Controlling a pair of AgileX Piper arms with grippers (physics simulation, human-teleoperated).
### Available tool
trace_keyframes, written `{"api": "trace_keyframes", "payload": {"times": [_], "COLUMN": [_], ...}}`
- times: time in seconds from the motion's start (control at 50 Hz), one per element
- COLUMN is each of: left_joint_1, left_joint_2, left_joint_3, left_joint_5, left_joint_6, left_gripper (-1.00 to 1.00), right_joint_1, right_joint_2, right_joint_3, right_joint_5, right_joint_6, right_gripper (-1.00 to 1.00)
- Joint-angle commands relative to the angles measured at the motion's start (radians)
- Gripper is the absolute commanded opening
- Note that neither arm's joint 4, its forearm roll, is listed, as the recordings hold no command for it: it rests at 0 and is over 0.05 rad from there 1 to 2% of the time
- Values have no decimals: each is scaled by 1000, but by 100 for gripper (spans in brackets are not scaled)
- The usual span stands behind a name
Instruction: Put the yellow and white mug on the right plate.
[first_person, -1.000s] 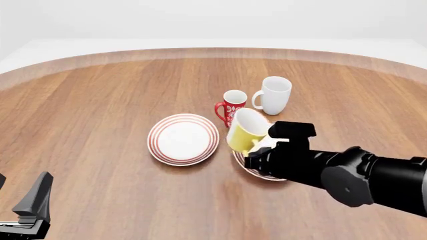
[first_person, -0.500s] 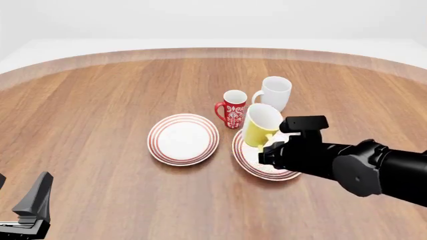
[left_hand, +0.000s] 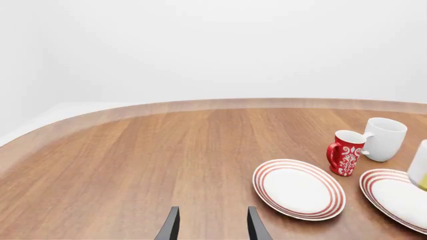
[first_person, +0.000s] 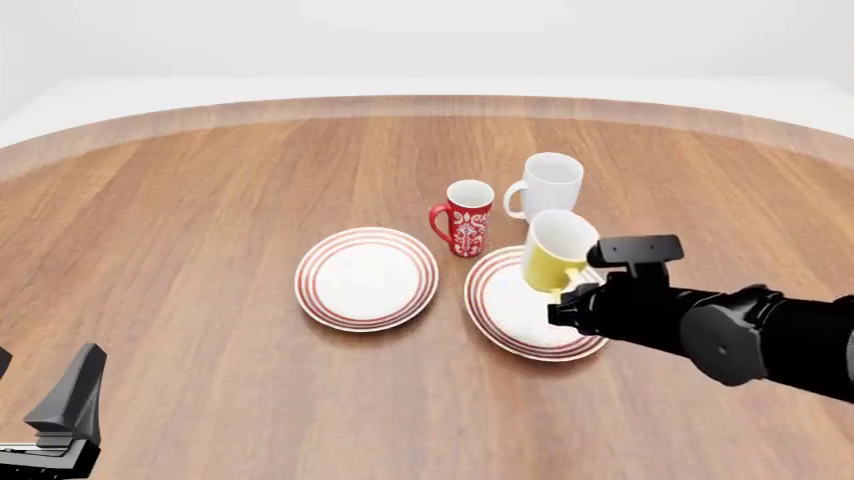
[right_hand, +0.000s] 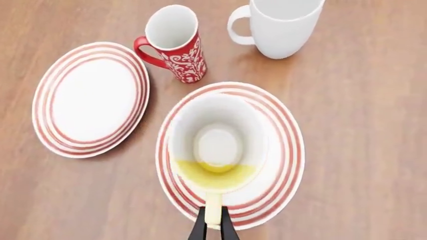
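The yellow and white mug (first_person: 551, 257) hangs upright above the right plate (first_person: 501, 310), held by its handle. My right gripper (first_person: 566, 293) is shut on that handle. In the right wrist view the mug (right_hand: 217, 150) shows its white inside over the plate (right_hand: 283, 135), and the fingers (right_hand: 201, 228) pinch the yellow handle. Whether the mug touches the plate I cannot tell. My left gripper (left_hand: 211, 226) is open and empty, low at the table's near left (first_person: 60, 415), far from the mugs.
The red patterned mug (first_person: 463, 218) and the larger white mug (first_person: 547, 189) stand just behind the right plate. The left look-alike plate (first_person: 366, 277) lies beside it. All of these show in the left wrist view, the left plate (left_hand: 298, 188) nearest.
My right gripper has carried the yellow mug rightwards and turned it from tilted to upright, uncovering the right plate's left side. The left arm has not moved.
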Motion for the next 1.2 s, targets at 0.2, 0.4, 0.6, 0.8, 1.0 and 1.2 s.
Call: {"api": "trace_keyframes", "payload": {"times": [0.2, 0.4, 0.6, 0.8, 1.0, 1.2], "left_joint_1": [0, 0, 0, 0, 0, 0], "left_joint_2": [0, 0, 0, 0, 0, 0], "left_joint_3": [0, 0, 0, 0, 0, 0], "left_joint_5": [0, 0, 0, 0, 0, 0], "left_joint_6": [0, 0, 0, 0, 0, 0], "left_gripper": [100, 100, 100, 100, 100, 100], "right_joint_1": [-54, -51, -38, -21, -11, 13], "right_joint_2": [115, 154, 180, 219, 247, 264], "right_joint_3": [-21, -44, -61, -64, -67, -67], "right_joint_5": [-66, -72, -80, -103, -123, -132], "right_joint_6": [-57, -89, -101, -89, -71, -42], "right_gripper": [-100, -100, -100, -100, -100, 100]}}
